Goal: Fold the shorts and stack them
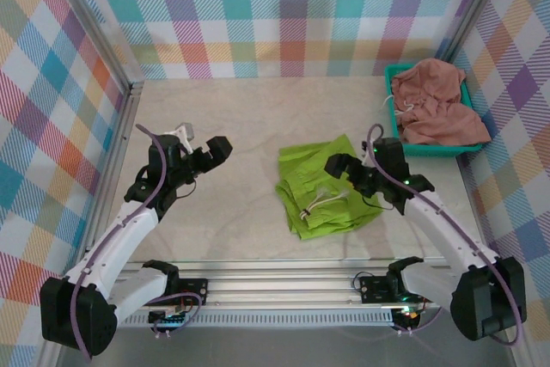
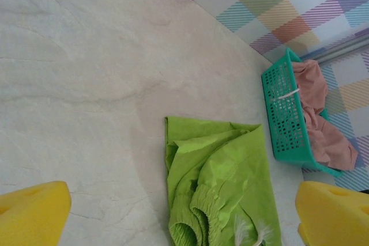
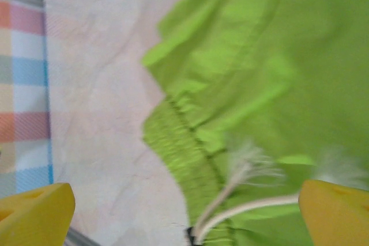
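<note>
The lime green shorts (image 1: 326, 186) lie folded in a loose bundle on the table's middle, white drawstring (image 1: 320, 202) showing near the waistband. They also appear from the left wrist as green shorts (image 2: 222, 182) and close up under the right wrist as blurred green cloth (image 3: 253, 84) with its drawstring (image 3: 248, 200). The salmon pink shorts (image 1: 434, 100) are heaped in the teal basket (image 1: 404, 145) at the back right. My right gripper (image 1: 342, 167) hovers open over the green shorts' right half. My left gripper (image 1: 215, 150) hangs open over bare table, well left of them.
Checked walls close the table on three sides, with a metal post (image 1: 90, 19) at the back left corner. The teal basket (image 2: 282, 113) with pink cloth (image 2: 323, 119) stands against the right wall. An aluminium rail (image 1: 275, 285) runs along the near edge between the arm bases.
</note>
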